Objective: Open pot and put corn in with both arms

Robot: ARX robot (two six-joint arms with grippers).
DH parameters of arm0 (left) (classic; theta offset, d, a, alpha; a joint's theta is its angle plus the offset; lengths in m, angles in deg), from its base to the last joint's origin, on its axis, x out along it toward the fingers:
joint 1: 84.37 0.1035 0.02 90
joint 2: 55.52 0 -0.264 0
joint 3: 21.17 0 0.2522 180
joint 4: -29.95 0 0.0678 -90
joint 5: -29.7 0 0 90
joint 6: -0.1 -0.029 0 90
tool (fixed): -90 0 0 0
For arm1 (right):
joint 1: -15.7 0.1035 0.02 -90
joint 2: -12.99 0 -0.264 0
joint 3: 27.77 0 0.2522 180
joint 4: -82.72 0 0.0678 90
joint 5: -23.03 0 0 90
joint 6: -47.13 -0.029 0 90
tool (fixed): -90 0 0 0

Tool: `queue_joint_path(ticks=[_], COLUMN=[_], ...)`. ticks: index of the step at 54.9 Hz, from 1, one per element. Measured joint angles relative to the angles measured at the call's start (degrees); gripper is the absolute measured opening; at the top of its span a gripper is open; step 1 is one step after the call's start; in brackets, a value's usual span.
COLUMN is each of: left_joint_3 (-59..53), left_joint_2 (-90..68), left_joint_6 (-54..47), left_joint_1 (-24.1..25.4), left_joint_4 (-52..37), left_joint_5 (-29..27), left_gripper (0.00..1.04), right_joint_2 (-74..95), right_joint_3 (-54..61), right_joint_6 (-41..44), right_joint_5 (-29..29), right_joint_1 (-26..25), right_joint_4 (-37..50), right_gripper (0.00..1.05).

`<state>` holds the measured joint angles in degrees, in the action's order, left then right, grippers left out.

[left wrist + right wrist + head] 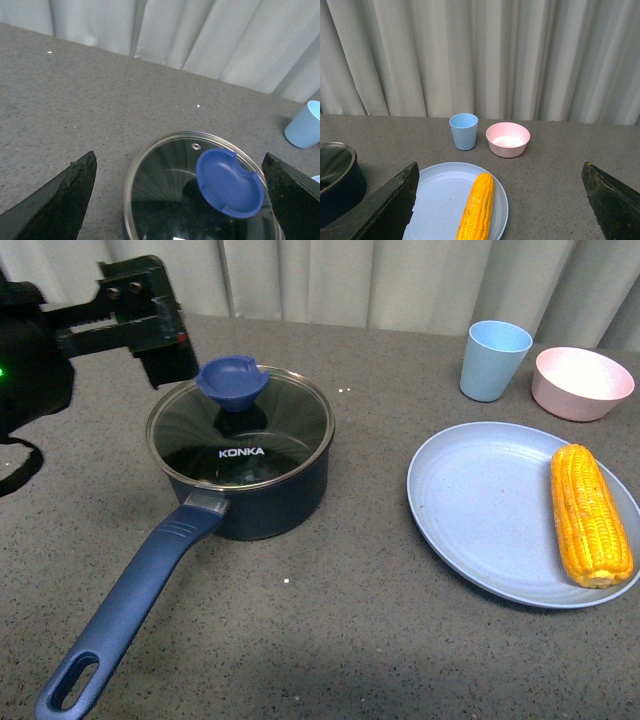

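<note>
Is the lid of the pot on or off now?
On. The glass lid lies flat on the rim of the pot, with its blue knob on top.

glossy glass lid (240,430), matt speckled table (330,640), smooth plate (480,510), bumpy corn (590,528).

Your grey speckled table (350,640) carries the pot (280,502) centre-left, a blue plate (480,500) at right, a blue cup (494,362) and pink bowl (582,383) upper right.

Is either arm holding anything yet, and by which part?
Nothing is held. The left gripper hangs open by the blue knob of the glass pot lid; the right gripper is open, facing the yellow corn cob.
</note>
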<state>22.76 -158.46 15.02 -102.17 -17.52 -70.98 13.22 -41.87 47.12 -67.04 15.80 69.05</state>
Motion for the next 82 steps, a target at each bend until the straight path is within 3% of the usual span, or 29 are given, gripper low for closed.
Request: queue_joint_path(ticks=[18,46,62,73,82], left_joint_3=[7.10,12.39,12.74,11.08,9.57], left_joint_2=[-10.99,-19.12,-19.32,-15.19,-11.10], left_joint_6=[-3.37,-6.56,-6.78,-5.35,-4.31], left_joint_1=[-4.46,-3.72,-3.58,-2.60,2.75], left_joint_4=[-2.60,-2.45,-2.54,-2.54,-4.66], left_joint_5=[0.44,2.91,4.28,3.78,4.46], left_gripper=[0.98,0.98,0.59,0.59,0.59], right_joint_2=[0.00,0.00,0.00,0.00,0.00], right_joint_3=[0.00,0.00,0.00,0.00,0.00], right_joint_6=[0.00,0.00,0.00,0.00,0.00], right_joint_5=[0.00,0.00,0.00,0.00,0.00], right_joint_1=[0.00,0.00,0.00,0.00,0.00], right_joint_4=[0.00,0.00,0.00,0.00,0.00], right_gripper=[0.95,0.95,0.95,0.95,0.95])
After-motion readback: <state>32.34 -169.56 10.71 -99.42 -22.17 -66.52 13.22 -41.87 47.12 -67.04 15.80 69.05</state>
